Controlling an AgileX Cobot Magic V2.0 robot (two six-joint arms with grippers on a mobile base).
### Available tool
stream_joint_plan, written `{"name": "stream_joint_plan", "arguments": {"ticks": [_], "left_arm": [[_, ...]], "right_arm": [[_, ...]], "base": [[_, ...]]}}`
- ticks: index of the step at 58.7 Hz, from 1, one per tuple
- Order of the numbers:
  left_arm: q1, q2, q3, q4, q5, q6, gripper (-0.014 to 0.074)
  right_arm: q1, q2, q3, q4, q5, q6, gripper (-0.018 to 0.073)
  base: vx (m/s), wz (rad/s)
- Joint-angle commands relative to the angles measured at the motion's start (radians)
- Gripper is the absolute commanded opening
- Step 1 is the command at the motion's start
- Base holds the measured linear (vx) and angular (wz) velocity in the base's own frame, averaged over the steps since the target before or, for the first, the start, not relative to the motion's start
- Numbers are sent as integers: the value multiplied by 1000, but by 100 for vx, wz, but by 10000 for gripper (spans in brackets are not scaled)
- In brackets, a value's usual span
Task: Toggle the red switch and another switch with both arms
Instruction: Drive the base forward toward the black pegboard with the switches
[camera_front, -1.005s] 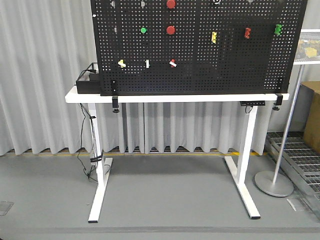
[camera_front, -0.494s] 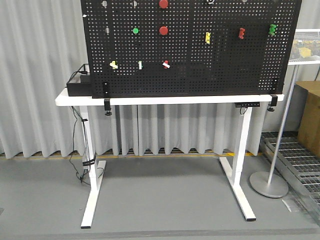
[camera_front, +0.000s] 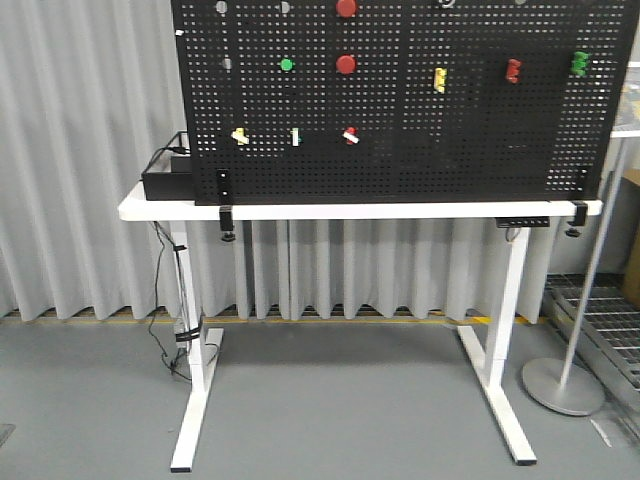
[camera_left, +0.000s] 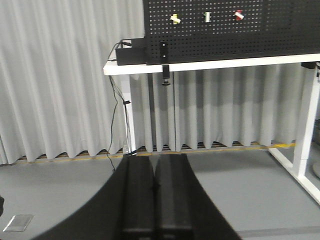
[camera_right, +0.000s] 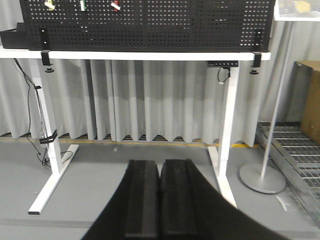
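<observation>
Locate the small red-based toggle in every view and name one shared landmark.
Front view: red switch, rightmost in the lower row on the pegboard.
Left wrist view: red switch, top edge, right of centre.
Right wrist view: red switch, top edge, left of centre.
Shared landmark: black clamp under the left end of the table.

You have one black pegboard (camera_front: 450, 150) on one white counter (camera_front: 400, 211). On the board you can count three small toggles: a yellow toggle (camera_front: 240, 136), a green toggle (camera_front: 296, 137) and a red toggle (camera_front: 350, 135). There are two round red buttons (camera_front: 346, 65) (camera_front: 346, 8), one round green button (camera_front: 287, 65) and three coloured clips (camera_front: 439, 80) (camera_front: 513, 70) (camera_front: 580, 64). Two pincers show: the left pincer (camera_left: 154, 162) and the right pincer (camera_right: 160, 166).
</observation>
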Motion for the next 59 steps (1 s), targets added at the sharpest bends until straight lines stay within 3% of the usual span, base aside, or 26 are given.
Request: {"name": "stream_joint_plan", "arguments": {"ticks": [1, 59], "left_arm": [[2, -8, 18, -3, -80, -5, 2], [2, -8, 18, -3, -80, -5, 2]], "right_arm": [[-4, -6, 5, -5, -81, -7, -6], [-4, -6, 5, -5, -81, -7, -6]], "base": [[12, 12], [25, 4]]}}
